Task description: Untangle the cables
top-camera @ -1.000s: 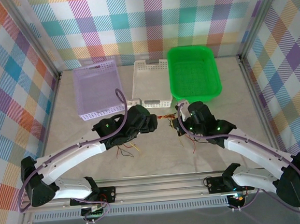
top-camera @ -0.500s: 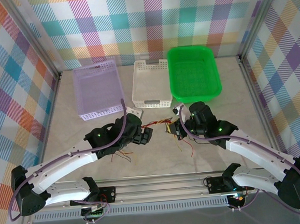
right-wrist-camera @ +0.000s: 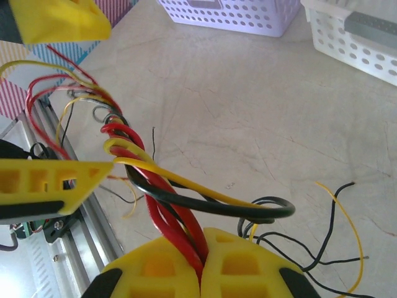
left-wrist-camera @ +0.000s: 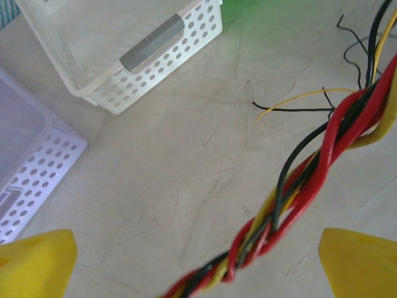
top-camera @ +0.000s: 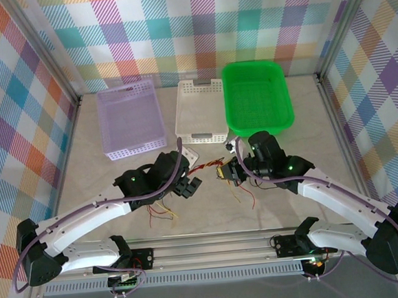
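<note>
The cables (top-camera: 207, 170) are a twisted bunch of red, yellow and black wires strung between my two grippers in the top view. My right gripper (right-wrist-camera: 201, 264) is shut on the red strands, while a yellow and a black loop (right-wrist-camera: 205, 202) bulge out just above its fingers. My left gripper (left-wrist-camera: 198, 270) stands open. The twisted bundle (left-wrist-camera: 291, 192) runs between its yellow fingertips (left-wrist-camera: 34, 264) without being clamped. Loose wire ends (top-camera: 161, 210) trail on the table below the left gripper (top-camera: 191, 185), and more lie below the right gripper (top-camera: 226, 172).
Three baskets stand at the back: lilac (top-camera: 136, 151), white (top-camera: 201, 136) and green (top-camera: 261, 127). The white basket (left-wrist-camera: 124, 59) lies just ahead of the left gripper. The metal rail (top-camera: 213, 244) runs along the near table edge.
My left gripper has opened wide and drawn back toward the near edge. The twisted bundle now runs freely between its fingers. The right gripper has kept its grip and barely moved.
</note>
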